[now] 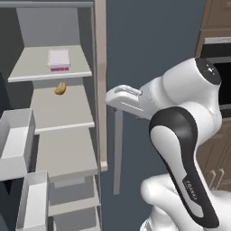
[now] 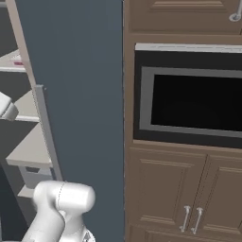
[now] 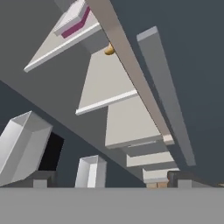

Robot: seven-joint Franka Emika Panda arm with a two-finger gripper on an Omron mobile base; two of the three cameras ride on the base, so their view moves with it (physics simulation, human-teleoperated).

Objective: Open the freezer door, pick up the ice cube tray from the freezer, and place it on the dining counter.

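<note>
The freezer stands open. A thin pale-lilac, pink-sided ice cube tray [image 1: 58, 60] lies on the top grey shelf [image 1: 31, 72], at eleven o'clock of the white arm's gripper [image 1: 122, 92], whose fingers are spread and empty. Next, likely reaching in; the freezer's tan side wall [image 1: 100, 85] crowds the right, the shelf's front is open.

The freezer [image 1: 54, 113] stands open, shelf fronts clear; door bins [image 1: 16, 144] crowd its left side.

Base cams L/R behind arm — share freezer [image 1: 54, 117]; hand cam close, tilted.
</note>
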